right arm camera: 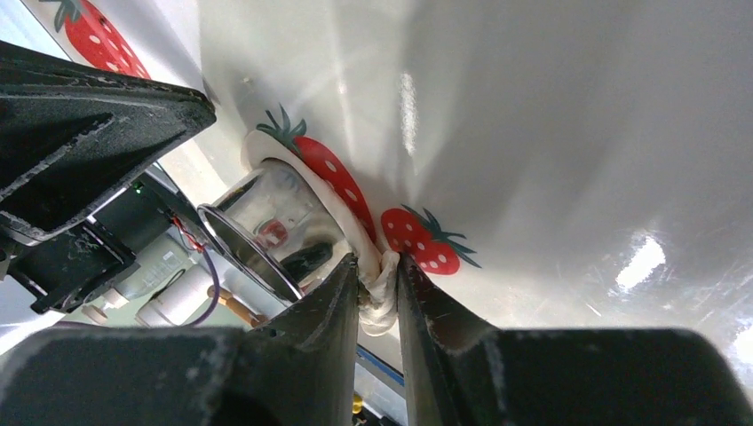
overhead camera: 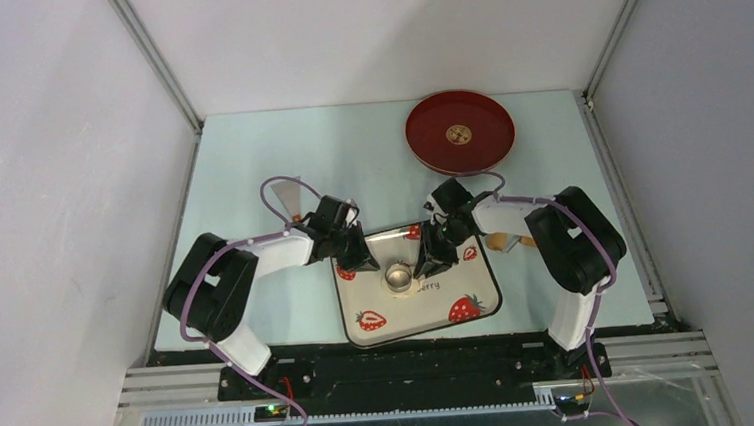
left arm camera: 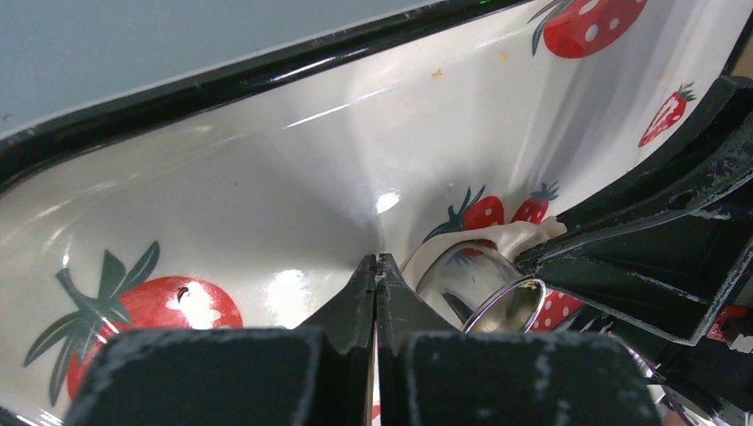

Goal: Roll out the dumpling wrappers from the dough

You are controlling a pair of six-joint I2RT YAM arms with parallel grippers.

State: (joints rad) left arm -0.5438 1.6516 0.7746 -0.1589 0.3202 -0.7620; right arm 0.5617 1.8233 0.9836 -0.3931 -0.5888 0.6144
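Dough (right arm camera: 380,300) rings the steel ring cutter (overhead camera: 398,277) on the strawberry plate (overhead camera: 381,330), near side of the counter (overhead camera: 251,182). Right claw (right arm camera: 377,261) pinches its edge. Left claw (left arm camera: 376,266), closed and apparently empty, sits just left.

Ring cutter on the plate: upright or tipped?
Upright. The ring cutter stands on the plate, its round open mouth facing the overhead camera.
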